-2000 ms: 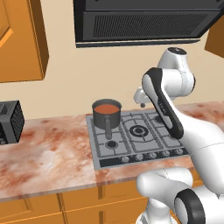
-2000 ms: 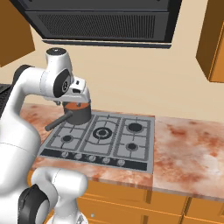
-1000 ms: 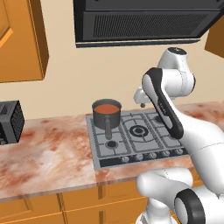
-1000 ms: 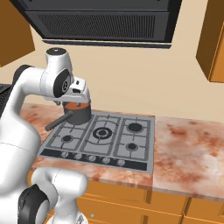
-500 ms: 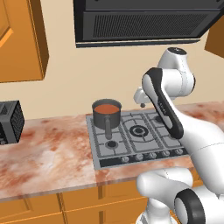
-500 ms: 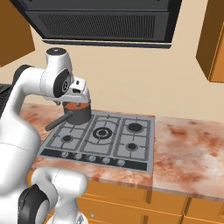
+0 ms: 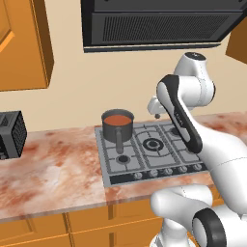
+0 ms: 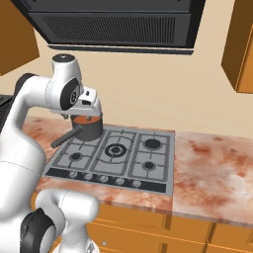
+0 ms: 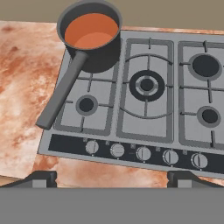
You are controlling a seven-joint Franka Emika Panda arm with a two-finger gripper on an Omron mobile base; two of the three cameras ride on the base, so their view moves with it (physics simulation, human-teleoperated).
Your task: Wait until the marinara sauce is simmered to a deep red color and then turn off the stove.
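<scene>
Big marbled surface (image 7: 53, 164) around the stove (image 9: 148, 94). At the stove's far left burner sits the pan (image 9: 89, 37), sauce (image 9: 91, 30) orange-red, not deep red yet by my eye. Gripper (image 9: 111, 177) hangs released, jaws wide, high above the knobs (image 9: 144, 153). Best play: wait, watch the colour, then drop squarely onto the matching knob and turn cleanly.

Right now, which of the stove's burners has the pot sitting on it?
The back left burner: the dark saucepan of orange-red sauce covers it. The stove's other four burners are bare, including the big ringed centre one.
</scene>
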